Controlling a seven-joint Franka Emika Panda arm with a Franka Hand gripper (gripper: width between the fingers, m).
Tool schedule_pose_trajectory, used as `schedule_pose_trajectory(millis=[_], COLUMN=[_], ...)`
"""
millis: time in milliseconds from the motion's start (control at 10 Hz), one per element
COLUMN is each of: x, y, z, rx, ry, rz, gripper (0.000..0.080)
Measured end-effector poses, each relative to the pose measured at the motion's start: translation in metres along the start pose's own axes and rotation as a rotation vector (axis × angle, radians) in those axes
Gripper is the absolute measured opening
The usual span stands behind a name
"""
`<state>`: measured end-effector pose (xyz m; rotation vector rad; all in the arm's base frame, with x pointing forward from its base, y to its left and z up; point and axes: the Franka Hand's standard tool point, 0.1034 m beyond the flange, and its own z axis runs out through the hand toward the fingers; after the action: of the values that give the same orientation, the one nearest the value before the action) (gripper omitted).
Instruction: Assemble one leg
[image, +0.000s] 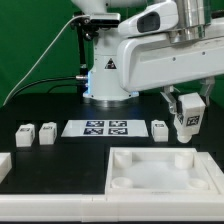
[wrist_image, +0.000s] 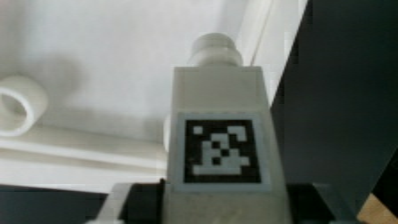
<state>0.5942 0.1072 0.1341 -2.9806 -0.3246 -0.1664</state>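
Hanging in the pincer (image: 187, 108), the leg (image: 187, 122) is off the tabletop (image: 60, 170), on the exterior view's right, above the far right corner of the tray (image: 130, 157). The pincer is clenched on the leg's upper part. Long axis of the leg is approx. vertical, w/ the narrow round tip (wrist_image: 215, 45) pointing down toward the tray.

The relation that matters, in my judgement: the far right socket (image: 181, 158) lies below the tip and a bit nearer, so the leg is not yet lined up over it. In the wrist view a round socket shows off to the side of the tip, not under it. The leg looks apart from the tray, not touching.

Room: the tray's raised rim is close under the tip. One spare leg (image: 160, 128) stands near, toward the exterior view's left, just beside the marker board (image: 97, 127). Going straight down seems free; sideways toward that spare leg is tighter.
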Motion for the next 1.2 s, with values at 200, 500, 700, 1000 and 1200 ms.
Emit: schedule_pose_trajectory(millis=[200, 500, 700, 1000, 1200], x=[0.001, 0.004, 0.007, 0.031, 0.036], y=[0.001, 0.01, 0.012, 0.015, 0.016], z=[0.001, 0.004, 0.012, 0.016, 0.026], rx=[-0.003, -0.052, -0.052, -0.047, -0.042], ry=[0.02, 0.218, 0.215, 0.239, 0.237], rz=[0.002, -0.008, -0.022, -0.016, -0.011], gripper=[0.0294, 0.0294, 0.0294, 0.0294, 0.0294])
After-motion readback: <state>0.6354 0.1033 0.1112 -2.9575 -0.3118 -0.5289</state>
